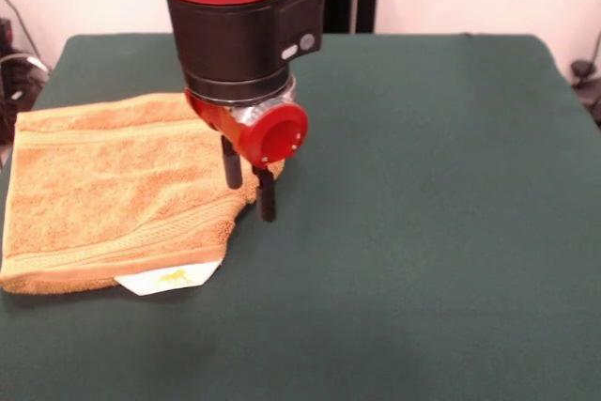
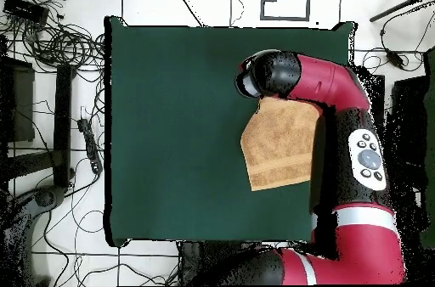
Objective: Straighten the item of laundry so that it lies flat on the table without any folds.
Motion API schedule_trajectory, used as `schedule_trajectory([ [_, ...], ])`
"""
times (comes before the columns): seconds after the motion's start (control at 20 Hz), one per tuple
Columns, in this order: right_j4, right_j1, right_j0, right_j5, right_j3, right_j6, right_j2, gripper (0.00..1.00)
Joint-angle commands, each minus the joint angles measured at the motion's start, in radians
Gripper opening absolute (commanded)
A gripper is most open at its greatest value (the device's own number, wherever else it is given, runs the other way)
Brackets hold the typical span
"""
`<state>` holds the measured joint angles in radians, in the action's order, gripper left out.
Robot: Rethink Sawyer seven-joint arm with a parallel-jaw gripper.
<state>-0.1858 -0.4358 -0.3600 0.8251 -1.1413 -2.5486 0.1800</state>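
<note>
1. The table (image 1: 423, 138) is mostly bare green; in the front view the towel (image 1: 113, 194) lies at its left side, folded double, with the stripe band along the near edge and a white tag (image 1: 169, 278) poking out underneath.
2. I have the arm (image 2: 340, 97) over the towel's right corner — in the overhead view it covers that corner entirely.
3. The gripper (image 1: 250, 185) stands with its two black fingers (image 1: 268, 196) apart, above the corner; no cloth sits between them. I judge they are not pinching it yet.
4. To do this well, I want only the top layer — then lift just enough to clear the lower one.
5. From there, I would carry the corner toward the open green, keeping it low so the bottom layer does not drag.
6. The risk I see is the whole towel sliding instead of unfolding.
</note>
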Motion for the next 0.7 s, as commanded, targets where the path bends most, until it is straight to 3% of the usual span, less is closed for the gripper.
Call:
schedule_trajectory([
  [0.05,-0.044,0.084,0.044,0.026,-0.075,0.144,0.073,1.0],
  [0.7,-0.05,0.09,0.021,0.002,-0.118,0.116,0.058,1.0],
])
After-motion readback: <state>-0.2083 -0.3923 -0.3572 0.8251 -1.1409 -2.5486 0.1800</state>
